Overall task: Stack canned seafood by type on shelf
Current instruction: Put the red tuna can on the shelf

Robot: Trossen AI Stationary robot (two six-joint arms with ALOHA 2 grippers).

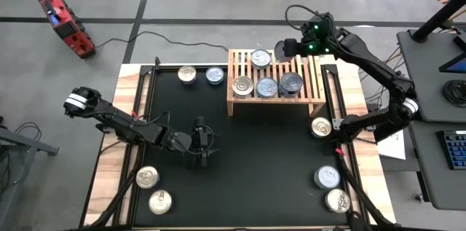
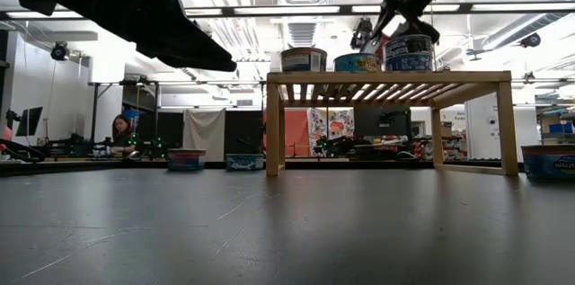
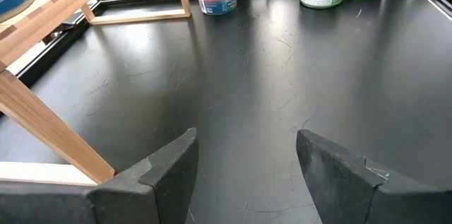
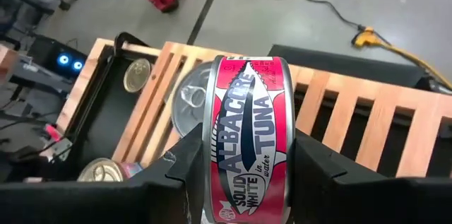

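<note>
The light-wood shelf (image 1: 277, 78) stands at the far middle of the black mat and carries several silver-lidded cans (image 1: 266, 87) on its slats. My right gripper (image 1: 285, 47) hovers over the shelf's far edge, shut on a red-labelled tuna can (image 4: 244, 118). Another can (image 4: 192, 97) sits on the slats just beyond it. My left gripper (image 1: 202, 143) waits open over the mat's middle, its fingers (image 3: 169, 167) apart above bare mat. Loose cans rest on the mat at the far left (image 1: 187, 74) and near left (image 1: 147, 178). My right gripper pinches the red tuna can between its two fingers (image 4: 180, 171), one on each flat end, with the side label (image 4: 244, 90) facing the wrist camera. The fingers slant down from the table's right. The can is turned on its edge and lifted clear above the shelf slats.
More cans sit on the mat by the right edge (image 1: 321, 126) and near right (image 1: 327, 178), (image 1: 337, 200). A shelf leg (image 3: 49, 132) stands close to my left gripper. A red tool (image 1: 65, 23) lies on the floor, and a desk (image 1: 437, 78) stands to the right.
</note>
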